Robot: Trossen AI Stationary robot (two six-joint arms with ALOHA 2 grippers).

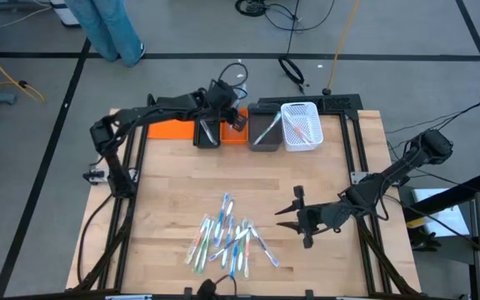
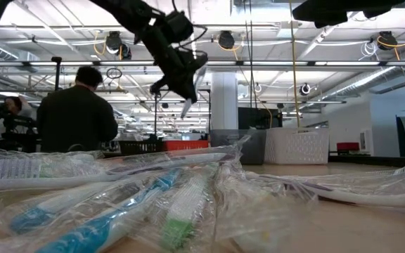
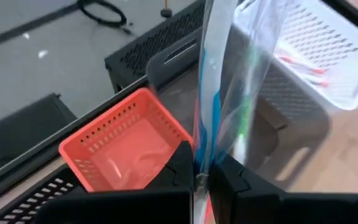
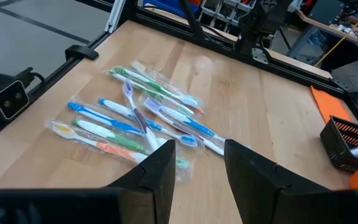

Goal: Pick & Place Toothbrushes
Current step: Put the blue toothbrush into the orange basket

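Note:
A pile of wrapped toothbrushes, blue, green, pink and white, lies on the wooden table near its front edge. My right gripper hovers open just right of the pile, with nothing between its fingers. At the far edge my left gripper is shut on one blue-and-white toothbrush in a clear wrapper. It hangs above the small orange bin, beside the grey bin. My left gripper pinches the wrapped toothbrush between its two fingers at one end. The fingers slant down toward the bins, and the brush runs on ahead of them. In the low view it hangs tilted below the gripper, clear of the bins and the table.
A row of bins stands along the far edge: a flat orange one, a black one, a small orange one, a grey one and a white one holding pink brushes. A person stands in the room beyond.

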